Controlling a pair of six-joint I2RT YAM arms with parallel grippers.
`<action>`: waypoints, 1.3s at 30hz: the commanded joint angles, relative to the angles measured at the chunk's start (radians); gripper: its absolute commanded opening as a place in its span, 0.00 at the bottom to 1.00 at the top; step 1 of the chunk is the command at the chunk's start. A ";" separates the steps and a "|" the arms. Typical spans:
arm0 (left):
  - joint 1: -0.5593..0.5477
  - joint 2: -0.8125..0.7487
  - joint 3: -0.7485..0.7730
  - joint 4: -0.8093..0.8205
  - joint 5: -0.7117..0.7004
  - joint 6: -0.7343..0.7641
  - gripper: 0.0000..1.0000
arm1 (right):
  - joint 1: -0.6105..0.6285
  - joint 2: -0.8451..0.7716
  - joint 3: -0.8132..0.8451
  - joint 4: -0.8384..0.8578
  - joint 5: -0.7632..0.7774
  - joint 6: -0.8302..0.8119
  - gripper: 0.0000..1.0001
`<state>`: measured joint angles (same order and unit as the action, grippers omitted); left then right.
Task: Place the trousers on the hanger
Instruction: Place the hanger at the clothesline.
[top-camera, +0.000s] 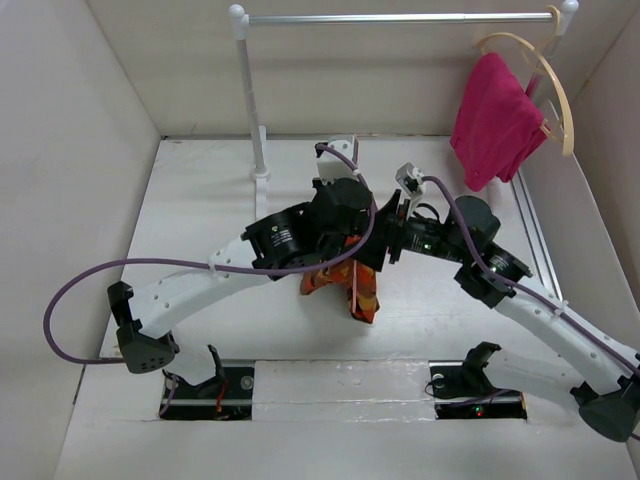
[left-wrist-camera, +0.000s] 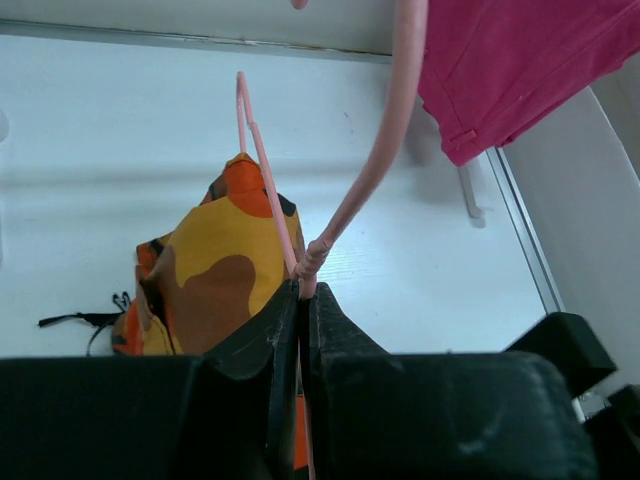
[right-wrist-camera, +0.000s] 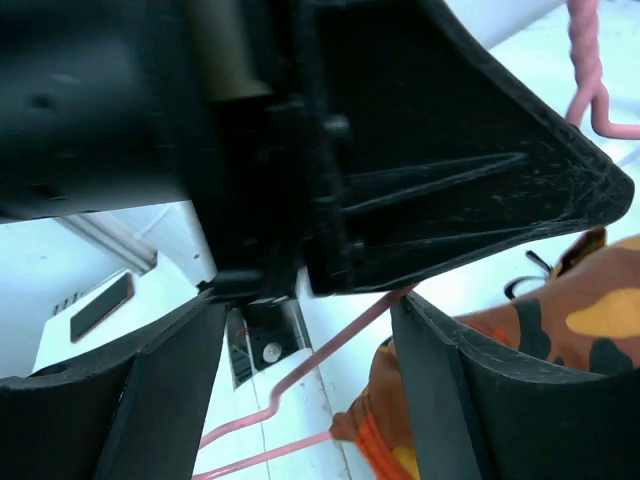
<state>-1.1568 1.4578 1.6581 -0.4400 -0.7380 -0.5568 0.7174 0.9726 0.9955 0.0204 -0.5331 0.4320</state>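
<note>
Left hand (left-wrist-camera: 303, 292): jaws closed tight on the hanger (left-wrist-camera: 268, 180), gripping the pink wire where the twisted neck begins. The hook rises from there to the top centre of the left wrist frame.

The trousers (left-wrist-camera: 212, 272) hang bunched at lower left of that frame, directly behind the wire and touching it. Whether the cloth passes over the wire cannot be told.

In the top view the trousers (top-camera: 345, 288) hang at frame centre above the counter (top-camera: 200, 200), just below both hands.

Right hand (right-wrist-camera: 310, 312): jaws spread wide, holding nothing. The hanger wire (right-wrist-camera: 330, 345) crosses the gap between its fingers, and the trousers (right-wrist-camera: 560, 320) lie at right.

Upper right of the top view: a magenta cloth (top-camera: 493, 120) drapes on a wooden hanger (top-camera: 558, 90) hung from the rail (top-camera: 400, 17).
</note>
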 joint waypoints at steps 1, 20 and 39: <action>-0.001 -0.039 0.085 0.115 -0.003 0.009 0.00 | 0.036 0.000 -0.030 0.127 0.086 0.051 0.68; -0.001 -0.065 0.121 0.130 0.049 0.015 0.00 | 0.045 -0.023 -0.063 0.231 0.183 0.169 0.00; -0.001 -0.162 0.180 0.211 0.114 0.121 0.92 | -0.073 0.097 0.187 0.231 0.144 0.186 0.00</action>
<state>-1.1549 1.3460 1.8057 -0.3027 -0.6437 -0.4797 0.6868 1.0885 1.0786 0.0692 -0.3637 0.6552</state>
